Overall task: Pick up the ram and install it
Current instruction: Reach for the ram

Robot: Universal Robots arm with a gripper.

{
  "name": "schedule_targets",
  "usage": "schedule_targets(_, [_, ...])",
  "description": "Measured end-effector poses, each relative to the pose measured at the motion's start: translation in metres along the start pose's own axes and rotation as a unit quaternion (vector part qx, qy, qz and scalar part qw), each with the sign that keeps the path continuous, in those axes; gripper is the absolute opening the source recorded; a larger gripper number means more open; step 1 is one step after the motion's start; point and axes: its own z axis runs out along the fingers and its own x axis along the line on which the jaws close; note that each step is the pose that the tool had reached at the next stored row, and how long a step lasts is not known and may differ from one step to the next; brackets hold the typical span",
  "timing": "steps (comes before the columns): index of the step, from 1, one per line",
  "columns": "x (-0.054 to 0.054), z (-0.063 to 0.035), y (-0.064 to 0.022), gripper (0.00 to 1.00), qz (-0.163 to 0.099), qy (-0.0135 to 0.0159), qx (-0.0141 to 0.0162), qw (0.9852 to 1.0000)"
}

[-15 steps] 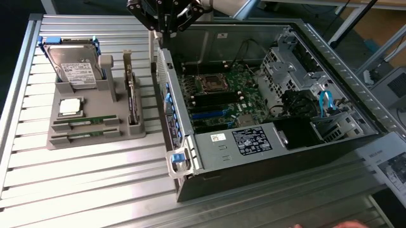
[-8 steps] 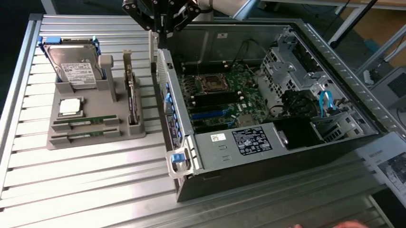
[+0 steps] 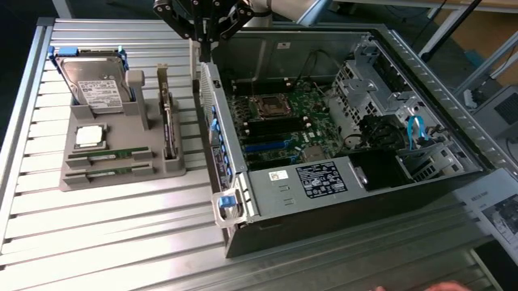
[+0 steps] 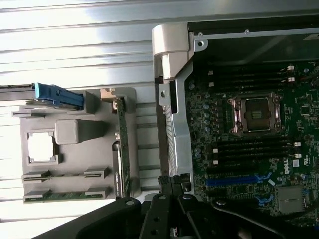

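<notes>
Green and thin, the ram [image 3: 109, 172] lies in the grey tray [image 3: 113, 183], well apart from the empty gripper [image 3: 204, 36], jaws together over the case [image 3: 267, 197]; a clean pick, I reckon, needs them squared across it.

Table [image 3: 105, 236]: bare silver metal, ribbed in parallel slats. Holder tray [image 3: 121, 180]: flat mid-grey throughout. Ram [image 3: 109, 172] read green with small dark chips. Processor [image 3: 89, 136]: silver face. Hard drive [image 3: 96, 82]: silver with a white label; its carrier [image 3: 53, 56] was blue. Expansion card [image 3: 167, 130]: dark green. Computer case [image 3: 340, 221]: black outside, grey metal inside. Motherboard [image 3: 295, 112] was green, carrying black and blue slots. Sticker [image 3: 321, 180]: black with white print. Cable [image 3: 417, 130] and latch [image 3: 227, 202] were both blue. Gripper [image 3: 206, 40]: black.
</notes>
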Motion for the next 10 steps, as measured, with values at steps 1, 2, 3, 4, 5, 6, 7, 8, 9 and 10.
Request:
schedule_targets(1, [0.0000,0.0000,0.0000,0.10,0.000,0.0000,0.0000,1.0000])
schedule_targets(2, [0.0000,0.0000,0.0000,0.10,0.000,0.0000,0.0000,1.0000])
schedule_targets(3, [0.0004,0.0001,0.0000,0.10,0.000,-0.0001,0.0000,1.0000])
schedule_targets(4, [0.0011,0.0000,-0.0001,0.10,0.000,0.0000,0.0000,1.0000])
schedule_targets(5, [0.0017,-0.0001,-0.0002,0.10,0.000,0.0000,0.0000,1.0000])
schedule_targets(6, [0.0026,-0.0001,-0.0002,0.10,0.000,0.0000,0.0000,1.0000])
schedule_targets(7, [0.0036,-0.0001,-0.0003,0.10,0.000,0.0000,0.0000,1.0000])
schedule_targets(8, [0.0046,-0.0001,-0.0004,0.10,0.000,0.0000,0.0000,1.0000])
schedule_targets(9, [0.0055,-0.0001,-0.0004,0.10,0.000,0.0000,0.0000,1.0000])
schedule_targets(10, [0.0064,-0.0002,-0.0005,0.10,0.000,0.0000,0.0000,1.0000])
